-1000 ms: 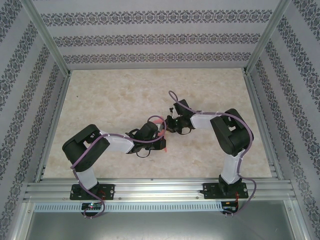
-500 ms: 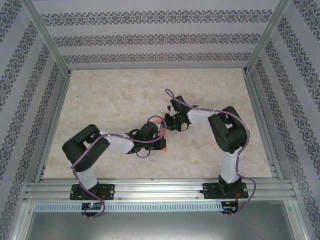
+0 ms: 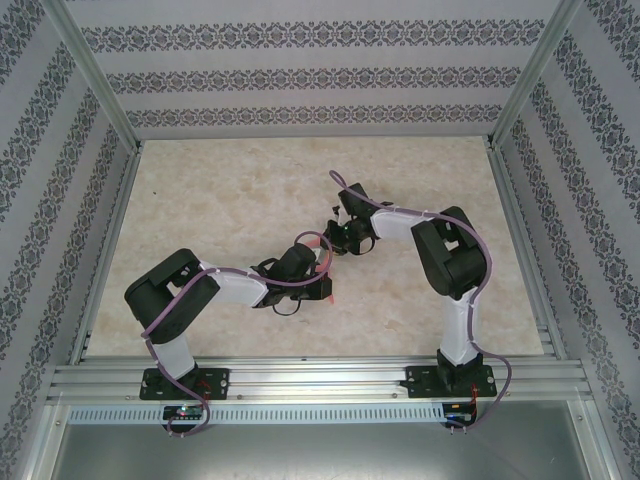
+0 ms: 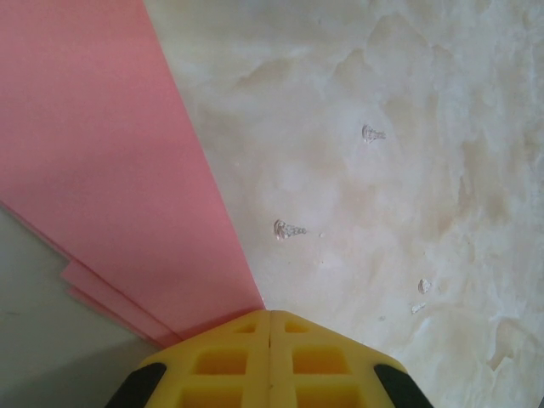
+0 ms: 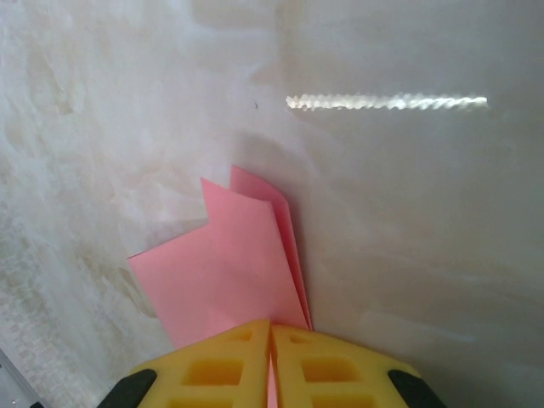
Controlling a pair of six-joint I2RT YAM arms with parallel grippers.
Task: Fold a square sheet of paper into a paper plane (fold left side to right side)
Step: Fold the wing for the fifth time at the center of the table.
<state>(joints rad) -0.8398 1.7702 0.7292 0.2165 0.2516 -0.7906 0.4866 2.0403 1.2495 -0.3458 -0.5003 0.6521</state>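
1. Top external view is showing you both arms reaching to the middle of the tabletop (image 3: 220,190), with the left gripper (image 3: 321,266) and the right gripper (image 3: 336,243) sitting just beside each other.
2. The folded paper sheet (image 3: 327,291) is sitting between them. One salmon-red end is peeking out toward the far edge and the other toward the near edge, so its long axis is running roughly far-to-near.
3. Left wrist view is showing you yellow fingers (image 4: 221,361) pressing together on a corner of the layered sheet, which is spreading away up and to the left of them. The sheet is resting on the tabletop, not lifted clear.
4. Right wrist view is showing that claw's fingers (image 5: 212,365) pressing together too, with a sliver of red caught in their seam and stacked layers fanning out ahead.
5. The left claw is gripping from the left-edge side and the right claw from the far-right. For a left-to-right fold, you are probably looking at the right arm moving its side while the left one is anchoring.
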